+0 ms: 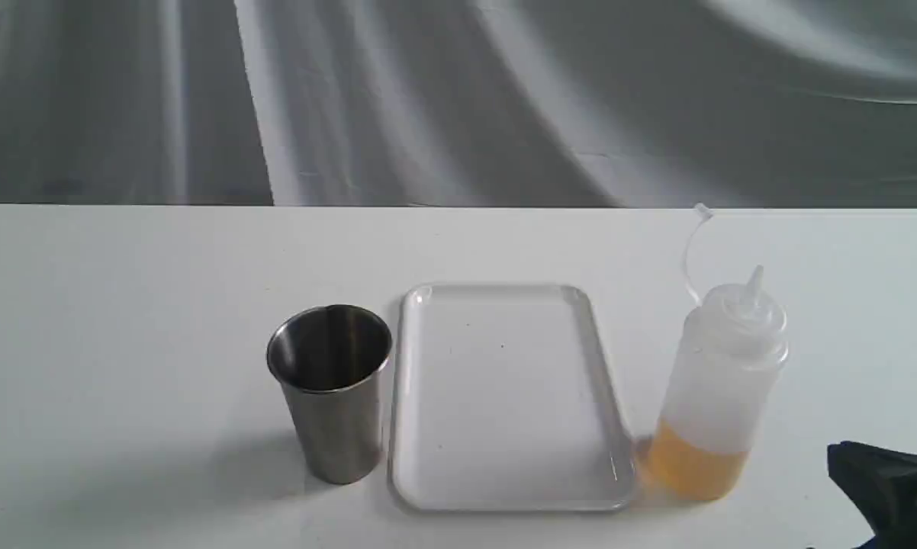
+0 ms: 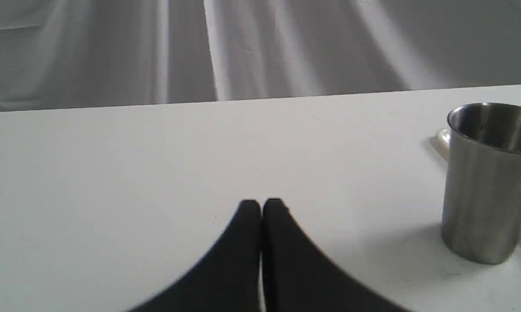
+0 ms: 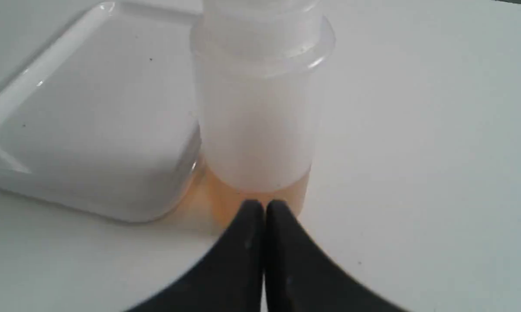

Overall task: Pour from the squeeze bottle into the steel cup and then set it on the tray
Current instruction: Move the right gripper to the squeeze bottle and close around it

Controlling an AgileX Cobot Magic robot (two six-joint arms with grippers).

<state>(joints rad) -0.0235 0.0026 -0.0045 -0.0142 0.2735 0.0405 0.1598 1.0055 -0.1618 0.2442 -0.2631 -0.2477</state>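
The right gripper [image 3: 264, 208] sat closest to the lens in the right wrist view, its two black fingers pressed together with nothing between them, tips well above the white table [image 1: 123, 343]. It pointed at the squeeze bottle [image 3: 256, 121] and stood well short of the bottle, not touching it. In the exterior view only a dark piece of the right arm [image 1: 882, 480] showed, beyond the bottle on the side away from the tray [image 1: 504, 290].

The tray lay flat in the middle of the table, bare, one short end toward the exterior camera. The squeeze bottle stood upright on the table just beside the tray's right near corner; whether its base touched the rim could not be told. Amber liquid filled only its lowest part, the rest being cloudy white plastic. Its nozzle pointed up uncapped, and the thin cap strap curled up from the neck on the side facing the tray.

The steel cup [image 1: 333, 389] stood upright, mouth open upward, just beside the tray's left long edge, toward the near end; contact with the rim was unclear. The left gripper [image 2: 261, 206] hovered over the table well left of the cup, farther still from the tray, its fingers closed against each other and holding nothing. Grey draped cloth [image 1: 458, 99] hung behind the table's far edge.
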